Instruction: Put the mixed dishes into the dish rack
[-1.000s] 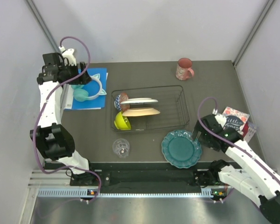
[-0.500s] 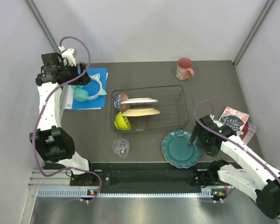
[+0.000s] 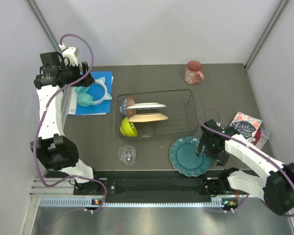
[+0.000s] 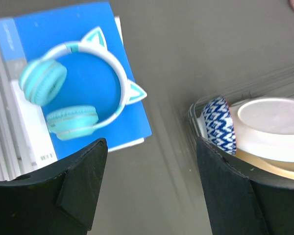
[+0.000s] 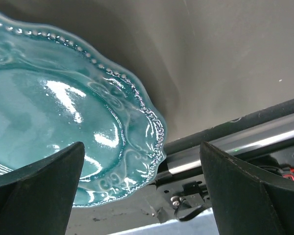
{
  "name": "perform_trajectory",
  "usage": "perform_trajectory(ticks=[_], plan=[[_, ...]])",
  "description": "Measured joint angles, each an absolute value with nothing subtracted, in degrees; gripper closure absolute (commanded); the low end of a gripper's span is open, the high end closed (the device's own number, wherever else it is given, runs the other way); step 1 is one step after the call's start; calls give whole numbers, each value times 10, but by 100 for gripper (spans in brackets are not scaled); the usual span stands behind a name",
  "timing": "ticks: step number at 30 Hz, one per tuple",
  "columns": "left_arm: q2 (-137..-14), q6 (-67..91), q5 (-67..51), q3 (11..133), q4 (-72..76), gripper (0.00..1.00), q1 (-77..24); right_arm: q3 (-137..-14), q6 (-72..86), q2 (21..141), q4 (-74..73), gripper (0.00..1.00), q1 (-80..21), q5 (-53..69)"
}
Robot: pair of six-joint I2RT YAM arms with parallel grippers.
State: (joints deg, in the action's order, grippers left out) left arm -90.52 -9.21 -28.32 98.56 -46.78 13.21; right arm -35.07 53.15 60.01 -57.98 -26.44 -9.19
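Three plates (image 3: pixel 188 156), two bowls (image 3: pixel 128 127), one mug (image 3: pixel 193 72)

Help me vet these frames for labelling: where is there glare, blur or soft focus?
Right wrist: bright white glare patches on the teal scalloped plate, its beaded rim crisp; the dark fingers are soft. Left wrist: the dish rack wires smear into streaks, the headphones slightly soft. Top external: evenly lit, sharp, only faint shadows.

Unreadable lettering on printed card (image 3: pixel 246 123)
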Motion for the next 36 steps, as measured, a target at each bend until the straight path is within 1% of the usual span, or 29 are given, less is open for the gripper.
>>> perform_trajectory(ticks=[5, 9, 14, 18, 20, 21, 23, 24, 25, 27, 28, 30, 32, 33, 34, 35, 36], plan=[[-901, -92, -290, 1005, -465, 22, 132, -357, 530, 648, -556, 0, -264, -69], [-901, -97, -286, 1004, -466, 22, 132, -357, 531, 684, -515, 3, -264, -38], [-901, -105, -286, 1005, -470, 22, 136, -352, 542, 679, -500, 4, -264, -33], [-905, -107, -287, 1026, -484, 22, 136, -311, 564, 647, -454, 16, -263, -17], [-907, -107, -287, 1046, -489, 22, 136, -299, 572, 624, -448, 24, -261, -12], [-907, -109, -287, 1056, -495, 22, 136, -292, 575, 615, -445, 34, -261, -10], [-912, -112, -287, 1081, -507, 22, 136, -279, 582, 596, -432, 44, -261, 4], [-914, -114, -287, 1093, -512, 22, 136, -270, 589, 585, -422, 51, -261, 11], [-917, -116, -287, 1105, -516, 21, 136, -261, 596, 573, -407, 56, -261, 18], [-921, -119, -287, 1124, -524, 21, 136, -238, 611, 544, -374, 62, -261, 30], [-923, -120, -287, 1132, -528, 21, 136, -227, 618, 530, -358, 62, -261, 34], [-926, -121, -286, 1149, -543, 21, 136, -207, 632, 505, -335, 67, -261, 36], [-928, -123, -285, 1166, -555, 21, 137, -191, 641, 482, -315, 79, -261, 34], [-928, -124, -284, 1173, -560, 21, 137, -185, 641, 474, -311, 90, -261, 33], [-928, -125, -283, 1178, -564, 21, 137, -179, 641, 467, -306, 96, -261, 35], [-928, -126, -282, 1181, -567, 21, 137, -175, 639, 461, -303, 100, -262, 41], [-927, -128, -281, 1183, -570, 21, 137, -171, 637, 453, -297, 100, -263, 53]])
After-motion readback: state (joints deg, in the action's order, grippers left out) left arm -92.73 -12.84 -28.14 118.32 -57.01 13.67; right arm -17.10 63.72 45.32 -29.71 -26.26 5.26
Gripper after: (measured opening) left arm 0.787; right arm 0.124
